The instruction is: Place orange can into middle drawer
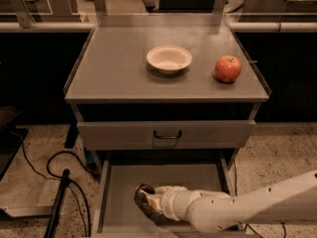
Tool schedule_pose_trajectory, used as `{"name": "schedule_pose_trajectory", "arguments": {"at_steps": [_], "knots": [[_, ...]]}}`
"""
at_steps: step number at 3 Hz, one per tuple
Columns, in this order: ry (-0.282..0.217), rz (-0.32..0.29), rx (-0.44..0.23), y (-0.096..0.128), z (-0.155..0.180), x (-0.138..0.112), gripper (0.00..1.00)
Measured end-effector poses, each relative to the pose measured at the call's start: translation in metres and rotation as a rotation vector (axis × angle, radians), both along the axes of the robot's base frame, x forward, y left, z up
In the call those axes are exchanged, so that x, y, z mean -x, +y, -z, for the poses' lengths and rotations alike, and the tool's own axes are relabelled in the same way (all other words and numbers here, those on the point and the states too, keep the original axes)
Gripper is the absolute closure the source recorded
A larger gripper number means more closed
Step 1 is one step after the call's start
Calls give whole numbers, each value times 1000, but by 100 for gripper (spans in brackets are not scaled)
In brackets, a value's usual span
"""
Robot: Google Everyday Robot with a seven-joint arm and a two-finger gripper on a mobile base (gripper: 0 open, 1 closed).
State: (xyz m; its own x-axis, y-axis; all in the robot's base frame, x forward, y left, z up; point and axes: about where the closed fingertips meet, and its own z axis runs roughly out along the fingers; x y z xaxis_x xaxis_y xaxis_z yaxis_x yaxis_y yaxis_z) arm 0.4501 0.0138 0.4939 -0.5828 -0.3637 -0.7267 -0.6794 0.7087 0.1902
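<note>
Low inside the middle drawer [119, 180], the arm [247, 207] lies nearly level, its gripper [152, 202] at the orange can [144, 197].

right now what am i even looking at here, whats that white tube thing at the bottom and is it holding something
This is one picture from one camera, looking down at the front of a grey cabinet; where the camera sits is not known. The white tube is a robot's arm, coming in from the lower right. Its gripper is low inside the open drawer, with a dented orange can at its tip. Whether the can is gripped or let go, I cannot tell. On the cabinet top lie a white bowl and a red apple. The drawer above is closed.
</note>
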Motion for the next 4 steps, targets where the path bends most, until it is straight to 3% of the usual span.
{"name": "schedule_pose_trajectory", "arguments": {"at_steps": [4], "knots": [[93, -34, 71, -6, 83, -10, 100]]}}
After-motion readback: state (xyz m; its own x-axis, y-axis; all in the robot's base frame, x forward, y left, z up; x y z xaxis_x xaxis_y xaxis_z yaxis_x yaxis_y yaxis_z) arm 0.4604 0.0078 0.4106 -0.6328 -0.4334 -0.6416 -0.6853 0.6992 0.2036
